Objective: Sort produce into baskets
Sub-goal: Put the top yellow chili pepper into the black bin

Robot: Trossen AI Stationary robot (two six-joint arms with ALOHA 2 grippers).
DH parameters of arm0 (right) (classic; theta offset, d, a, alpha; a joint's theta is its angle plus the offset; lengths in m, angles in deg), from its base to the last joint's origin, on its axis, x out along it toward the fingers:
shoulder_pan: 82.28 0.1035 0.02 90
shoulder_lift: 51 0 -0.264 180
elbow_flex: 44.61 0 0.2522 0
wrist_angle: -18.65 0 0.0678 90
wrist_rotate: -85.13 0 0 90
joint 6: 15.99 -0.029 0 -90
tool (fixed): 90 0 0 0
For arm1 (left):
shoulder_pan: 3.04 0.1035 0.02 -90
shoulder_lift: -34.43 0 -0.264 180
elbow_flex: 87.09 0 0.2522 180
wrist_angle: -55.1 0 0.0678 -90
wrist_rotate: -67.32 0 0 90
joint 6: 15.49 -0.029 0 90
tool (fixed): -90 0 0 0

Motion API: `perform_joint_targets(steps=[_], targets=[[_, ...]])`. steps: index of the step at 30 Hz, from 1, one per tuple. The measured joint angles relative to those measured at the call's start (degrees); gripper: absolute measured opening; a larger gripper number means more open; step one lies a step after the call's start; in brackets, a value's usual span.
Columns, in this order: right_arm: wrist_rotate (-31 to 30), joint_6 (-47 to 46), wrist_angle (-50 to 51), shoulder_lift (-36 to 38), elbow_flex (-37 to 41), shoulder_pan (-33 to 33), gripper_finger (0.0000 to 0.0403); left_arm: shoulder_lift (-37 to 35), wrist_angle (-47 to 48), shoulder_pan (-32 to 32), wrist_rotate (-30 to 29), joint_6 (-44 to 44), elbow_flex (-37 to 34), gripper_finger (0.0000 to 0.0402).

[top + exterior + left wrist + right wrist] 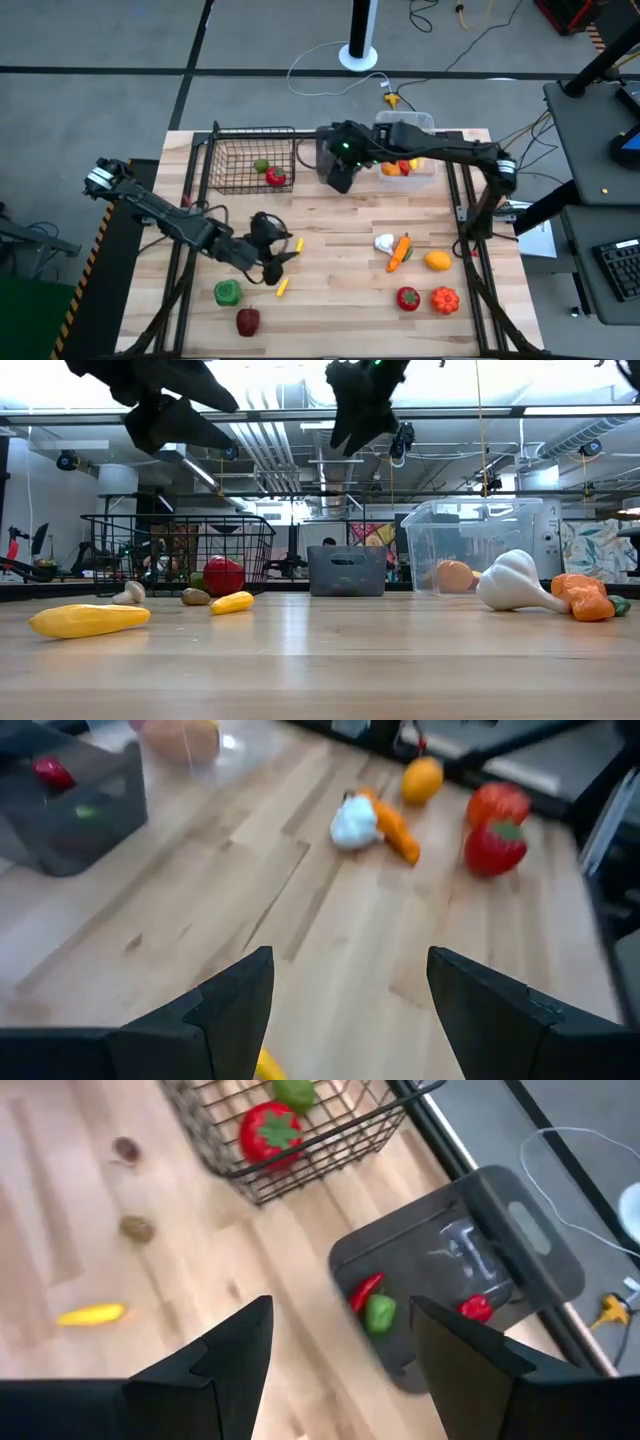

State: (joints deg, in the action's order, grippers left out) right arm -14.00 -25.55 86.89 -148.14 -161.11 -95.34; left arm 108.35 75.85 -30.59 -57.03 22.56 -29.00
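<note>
The right pincer (340, 178) hangs with its jaws apart and nothing between them, above the small dark grey plastic bin (455, 1270) at the back of the pale wooden surface (340, 265). That bin already holds a slim red chilli (364, 1291), a small green piece (380, 1312) and another red piece (476, 1307). Just beside it stands the black wire-mesh basket (245, 160) with a red tomato-like toy (270, 1132) and a green one (294, 1092) inside; on the bin's other side is the clear plastic tub (408, 150), holding orange and yellow pieces — which ones is hard to tell through the arm.

The left pincer (272, 250) is also open and empty, well above the near-left part of the surface, near a small yellow banana-shaped toy (282, 287), a green pepper (227, 292) and a dark red apple (247, 321).

Still unsorted on the right side lie a white garlic bulb (384, 242) touching an orange carrot (400, 252), a yellow-orange lemon-like fruit (437, 261), a red strawberry-like toy (407, 298) and an orange pumpkin (444, 299).

The right arm looks to be between a drop and its next pick. To do that well it should rise clear of the bin's rim, swing to the right-hand cluster, and choose a piece standing apart — the lemon or pumpkin — rather than the garlic and carrot, where the jaws could catch both.
</note>
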Motion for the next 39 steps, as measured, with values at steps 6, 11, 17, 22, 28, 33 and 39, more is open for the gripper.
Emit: perform_joint_targets(steps=[6, 11, 17, 22, 28, 33, 39], targets=[[-2.15, -3.31, -4.57, 8.38, 10.02, 3.06, 0.0224, 7.94, 13.68, 1.49, 0.92, 3.79, 9.00, 0.0246], [-2.92, -5.88, -7.27, 13.92, 16.14, 4.45, 0.0224, 14.95, 23.49, 3.42, 3.60, 9.91, 14.62, 0.0246], [-3.04, -7.06, -8.90, 17.08, 18.93, 4.91, 0.0224, 22.40, 24.56, 6.05, 6.64, 11.15, 16.86, 0.0246], [-3.01, -6.73, -10.30, 17.22, 19.06, 4.95, 0.0224, 27.49, 24.95, 9.42, 8.22, 10.94, 18.24, 0.0244], [-3.02, -6.30, -10.73, 16.42, 19.06, 4.95, 0.0224, 31.23, 25.10, 10.75, 9.59, 10.64, 18.61, 0.0232], [-2.99, -6.30, -10.70, 15.71, 19.06, 4.95, 0.0224, 32.69, 26.08, 10.89, 9.60, 11.52, 18.52, 0.0231], [-2.99, -6.30, -10.70, 15.62, 19.06, 4.95, 0.0224, 33.54, 26.07, 10.96, 9.42, 11.10, 18.35, 0.0231]])
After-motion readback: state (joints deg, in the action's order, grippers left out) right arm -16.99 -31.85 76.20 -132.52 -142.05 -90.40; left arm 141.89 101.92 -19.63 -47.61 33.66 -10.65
